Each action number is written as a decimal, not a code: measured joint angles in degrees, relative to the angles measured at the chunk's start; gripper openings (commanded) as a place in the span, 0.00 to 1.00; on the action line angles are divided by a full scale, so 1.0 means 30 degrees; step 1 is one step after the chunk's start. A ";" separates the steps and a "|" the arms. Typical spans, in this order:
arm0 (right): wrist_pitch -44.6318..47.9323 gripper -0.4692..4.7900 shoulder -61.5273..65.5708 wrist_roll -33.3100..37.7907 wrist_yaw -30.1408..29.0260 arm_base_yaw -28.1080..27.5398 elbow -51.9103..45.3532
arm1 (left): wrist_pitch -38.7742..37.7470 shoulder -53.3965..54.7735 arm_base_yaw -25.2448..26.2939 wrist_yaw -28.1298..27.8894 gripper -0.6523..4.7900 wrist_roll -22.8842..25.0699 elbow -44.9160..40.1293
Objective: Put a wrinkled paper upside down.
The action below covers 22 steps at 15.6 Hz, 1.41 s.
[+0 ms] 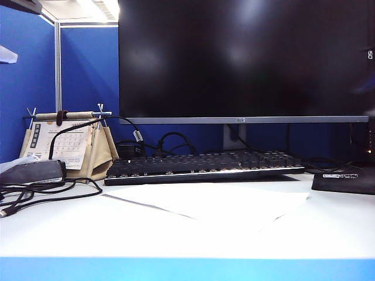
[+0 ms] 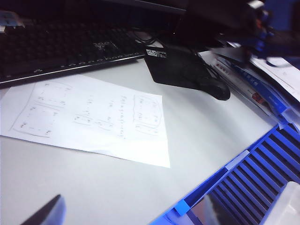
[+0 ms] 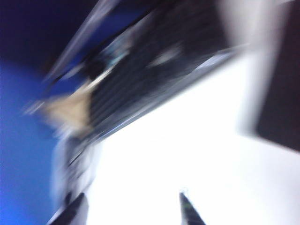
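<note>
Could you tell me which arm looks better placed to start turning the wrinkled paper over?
Probably the right: the right gripper shows spread fingers pointing over the wrinkled paper. The left gripper shows two fingertips, well short of it.

The wrinkled paper (image 1: 217, 202) lies flat on the table (image 1: 176, 240) at 6 o'clock of the keyboard (image 1: 202, 167), with the desk calendar (image 1: 67, 143) at 9 o'clock, the mouse pad (image 1: 345, 180) at 3 o'clock, and the monitor (image 1: 243, 58) at 12 o'clock.
</note>
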 measured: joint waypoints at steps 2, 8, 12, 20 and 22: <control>-0.1180 0.63 0.1625 -0.0211 -0.0896 0.1217 0.1690 | 0.0000 0.0044 0.0000 -0.0007 0.84 0.0000 0.0000; -1.0448 0.75 0.3563 -0.7242 0.4342 0.3169 0.6178 | -0.3912 0.4211 0.0015 0.0262 0.84 -0.0189 0.3796; -1.1169 0.75 0.4794 -0.7890 0.4903 0.3271 0.6207 | -0.7184 1.0309 0.0015 0.0474 0.84 0.3708 1.0054; -1.0622 0.75 0.7810 -0.8888 0.6601 0.5275 0.6207 | -0.7504 1.2254 0.0015 0.0444 0.84 0.6033 1.0499; -1.0579 0.75 0.7876 -0.8983 0.6739 0.5246 0.6215 | -0.7504 1.2269 0.0015 0.0459 0.84 0.6025 1.0499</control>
